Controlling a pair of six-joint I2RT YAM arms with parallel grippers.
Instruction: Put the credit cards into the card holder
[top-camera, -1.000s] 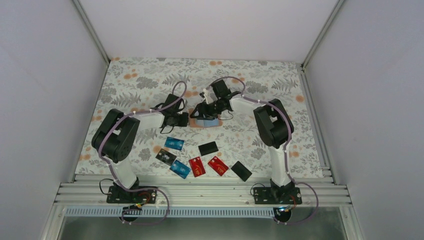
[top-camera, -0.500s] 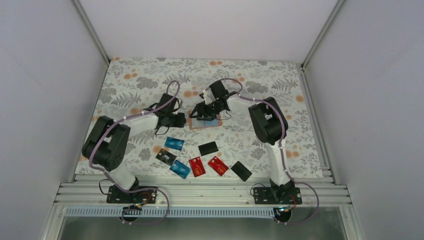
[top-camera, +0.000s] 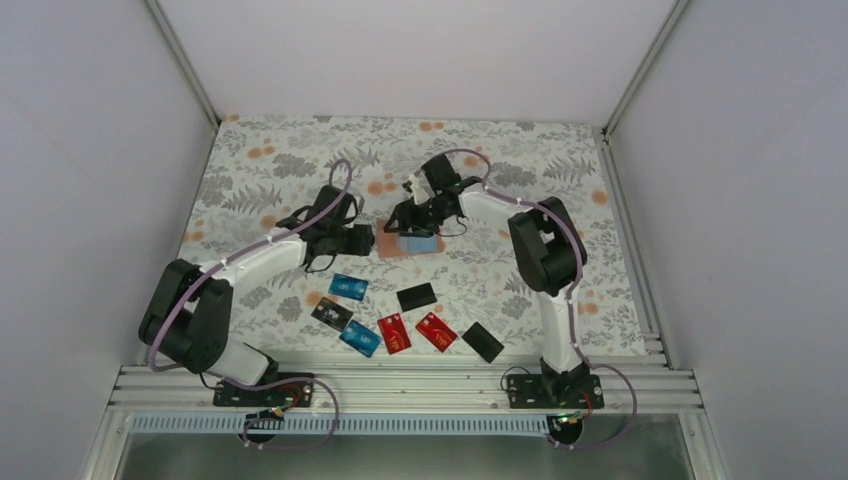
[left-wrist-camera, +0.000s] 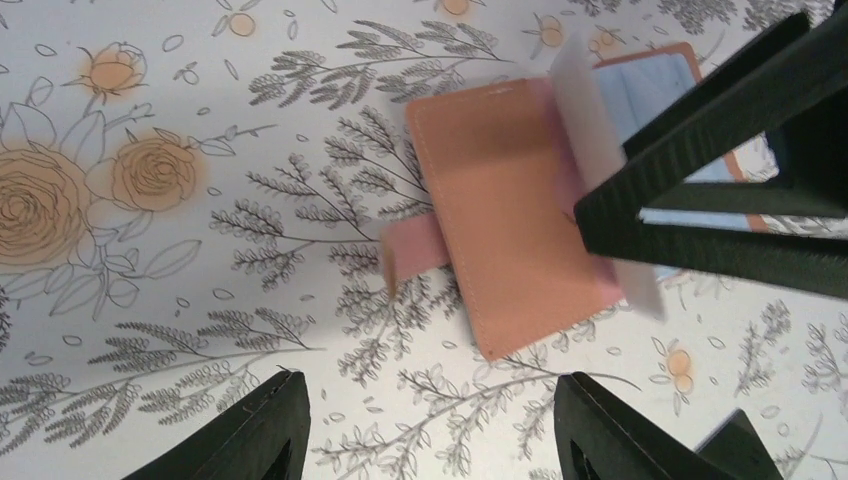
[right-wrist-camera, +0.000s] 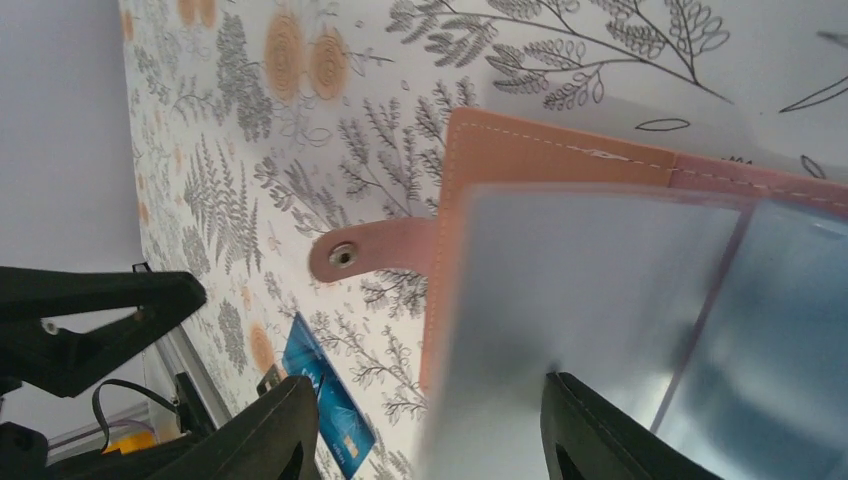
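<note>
Card holder (left-wrist-camera: 500, 220) lies open mid-bench, just right of the spread, empty left gripper (left-wrist-camera: 430, 385) and under the right gripper (right-wrist-camera: 425, 385), jaws apart, grip impossible to tell; loose credit cards (top-camera: 394, 333) lie basewards, nearer the left arm.

Top view: the right gripper (top-camera: 412, 226) covers only the far part of the card holder (top-camera: 392, 250), so its near half shows. Print on the credit cards (top-camera: 393, 333) in front of the card holder is too small to read.

Left wrist view: the same jaws hide the card holder's right half, and its clear sleeve (left-wrist-camera: 590, 120) is blurred.

Right wrist view: the card holder runs off the right and bottom edges. The contents of its sleeves are smeared.
</note>
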